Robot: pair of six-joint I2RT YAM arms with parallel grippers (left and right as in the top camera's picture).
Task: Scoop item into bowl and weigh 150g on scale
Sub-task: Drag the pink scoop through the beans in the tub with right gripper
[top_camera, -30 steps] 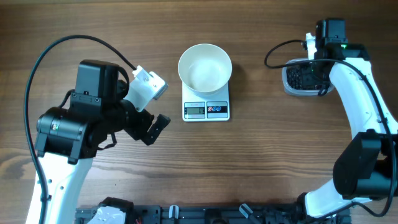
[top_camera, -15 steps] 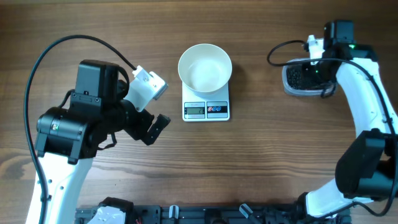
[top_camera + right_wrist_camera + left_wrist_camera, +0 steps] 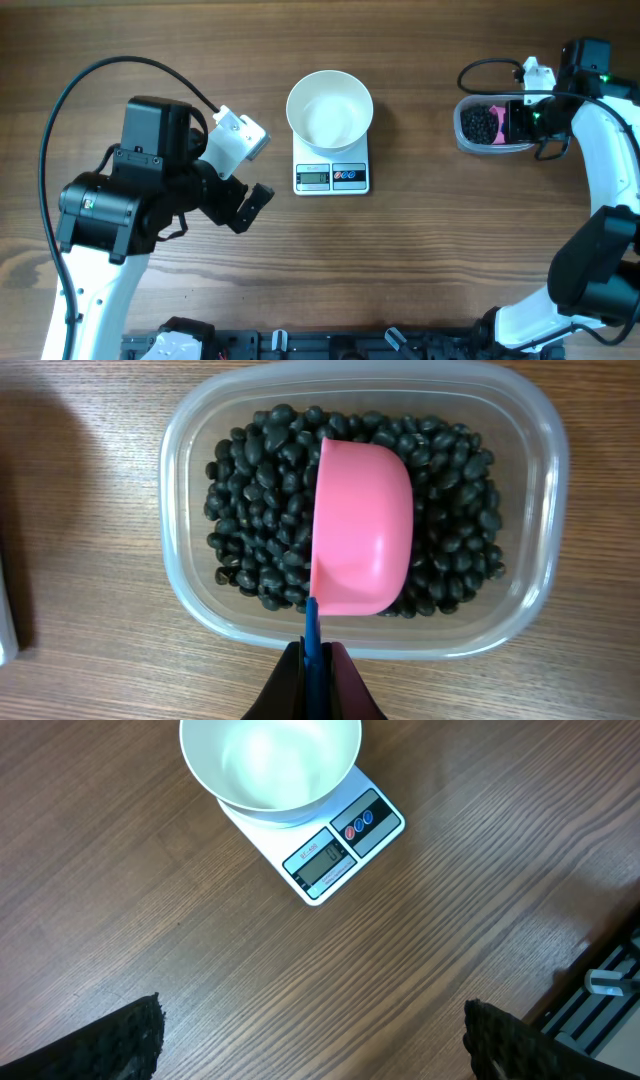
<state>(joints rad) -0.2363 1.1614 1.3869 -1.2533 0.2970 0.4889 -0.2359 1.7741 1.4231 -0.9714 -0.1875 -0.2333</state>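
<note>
The white bowl (image 3: 330, 110) stands empty on the white scale (image 3: 331, 177) at the table's middle; both also show in the left wrist view, bowl (image 3: 270, 765) on scale (image 3: 345, 842). Black beans, the item (image 3: 250, 510), fill a clear plastic tub (image 3: 190, 600) at the far right (image 3: 475, 143). My right gripper (image 3: 314, 660) is shut on the thin blue handle (image 3: 312, 625) of a pink scoop (image 3: 362, 530), whose cup lies turned on its side over the beans. My left gripper (image 3: 315, 1050) (image 3: 245, 208) hangs open above bare wood, left of the scale.
A black cable (image 3: 490, 68) loops from the right arm behind the tub. The left arm's cable (image 3: 60, 100) arcs over the table's left side. A black rail (image 3: 330, 345) runs along the near edge.
My right arm has turned its gripper in place, uncovering the tub, the beans and the pink scoop in the overhead view. The left arm has not moved.
</note>
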